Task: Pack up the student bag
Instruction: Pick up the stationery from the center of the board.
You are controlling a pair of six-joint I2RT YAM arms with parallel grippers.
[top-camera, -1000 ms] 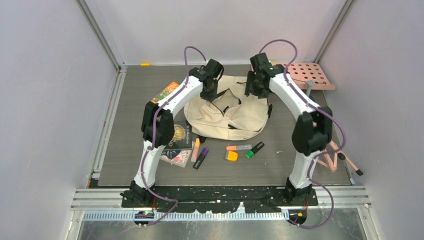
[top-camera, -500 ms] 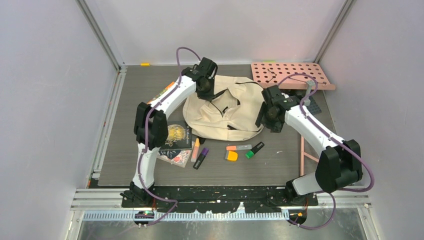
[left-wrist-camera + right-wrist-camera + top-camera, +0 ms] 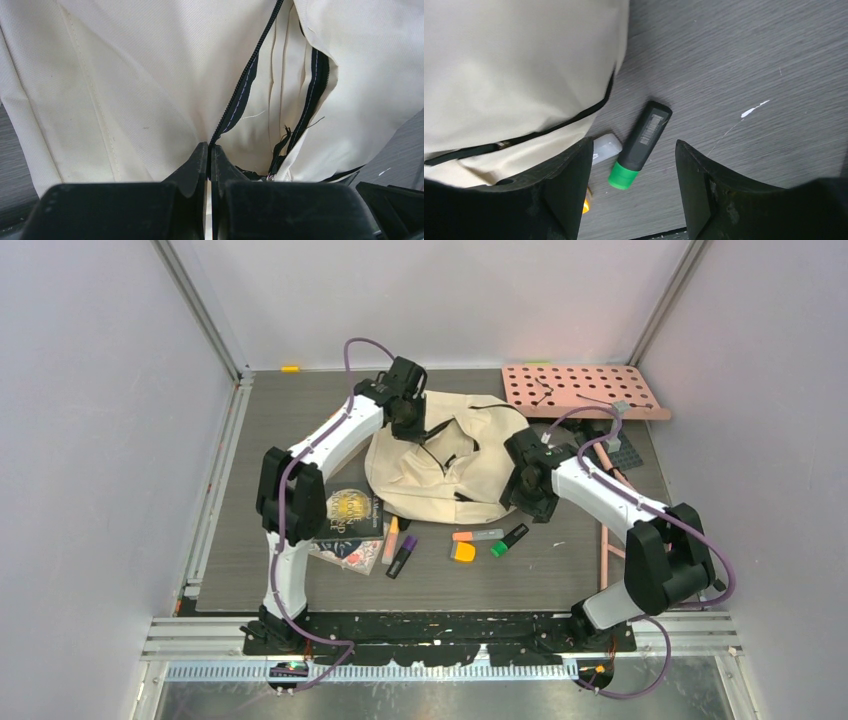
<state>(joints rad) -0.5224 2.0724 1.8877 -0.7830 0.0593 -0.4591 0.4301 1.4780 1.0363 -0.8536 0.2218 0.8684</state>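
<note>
Top view: student bag (image 3: 445,465) slumps on the table (image 3: 250,540), slightly far of centre, with its main zip gaping. Pens lie in a loose row along its near edge. A book (image 3: 350,525) sits near-left and a pink perforated board (image 3: 580,390) at the far right.

Left wrist view only: left gripper (image 3: 209,150) is clenched on the black zip tape at the bag's open edge, with cream fabric filling the frame. From above, the wrist hides this grip.

Right wrist view only: right gripper (image 3: 633,146) has its jaws spread wide, holding nothing. A black, green-ended highlighter (image 3: 640,145) lies on the table below the gap, just beside the bag's hem.

Poses: the left arm reaches far, elbow raised, wrist tipped down over the bag's far-left top. The right arm has its elbow swung out right, its forearm angling inward, and its wrist at the bag's right edge.
</note>
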